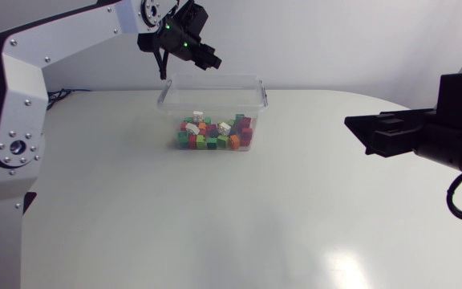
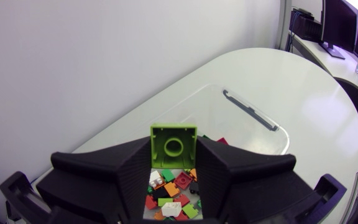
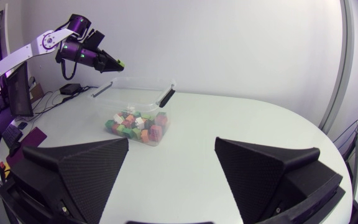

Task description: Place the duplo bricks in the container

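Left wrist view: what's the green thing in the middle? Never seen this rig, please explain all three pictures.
Two robot arms work at a white table. The head view comes from a fixed camera above, looking down on both arms. Each wrist view comes from a camera on an arm's last link, so the black wedges at its lower edge are that arm's own pincer.

The green thing is a duplo brick, seen from its hollow underside. It is clamped between the two fingers of the left pincer and held in the air over the clear container. That container stands on the table and already holds a pile of coloured bricks.

The right pincer is open and empty, off to the side of the container.
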Robot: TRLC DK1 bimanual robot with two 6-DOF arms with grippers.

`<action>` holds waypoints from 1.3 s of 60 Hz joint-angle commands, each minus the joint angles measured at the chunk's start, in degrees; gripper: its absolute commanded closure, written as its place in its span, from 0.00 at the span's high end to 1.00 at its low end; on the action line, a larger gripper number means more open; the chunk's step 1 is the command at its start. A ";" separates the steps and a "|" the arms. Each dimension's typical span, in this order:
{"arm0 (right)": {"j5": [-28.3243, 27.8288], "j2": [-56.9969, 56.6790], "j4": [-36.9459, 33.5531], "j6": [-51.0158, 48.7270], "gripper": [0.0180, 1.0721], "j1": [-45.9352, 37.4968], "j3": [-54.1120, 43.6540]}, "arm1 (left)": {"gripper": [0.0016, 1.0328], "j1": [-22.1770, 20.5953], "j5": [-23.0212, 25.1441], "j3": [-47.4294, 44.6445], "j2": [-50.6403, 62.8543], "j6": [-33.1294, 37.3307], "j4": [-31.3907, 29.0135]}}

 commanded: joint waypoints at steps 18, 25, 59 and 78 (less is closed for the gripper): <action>0.50 -2.67 -3.26 -0.77 0.95 -0.20 -0.86 | 0.97 -0.27 -3.49 -2.68 -0.32 -1.87 -2.35; 1.73 -3.72 -3.96 -1.39 0.95 -0.29 -0.59 | 0.96 -0.18 -5.60 -10.50 -9.37 -2.04 1.34; 10.87 -14.71 -4.84 -6.05 0.95 -1.17 -5.96 | 0.96 9.40 -11.22 -43.55 -41.28 -0.72 12.94; 16.06 -25.61 -3.44 -10.71 0.95 -1.26 -12.20 | 0.96 13.09 -11.14 -58.05 -58.33 -4.68 15.84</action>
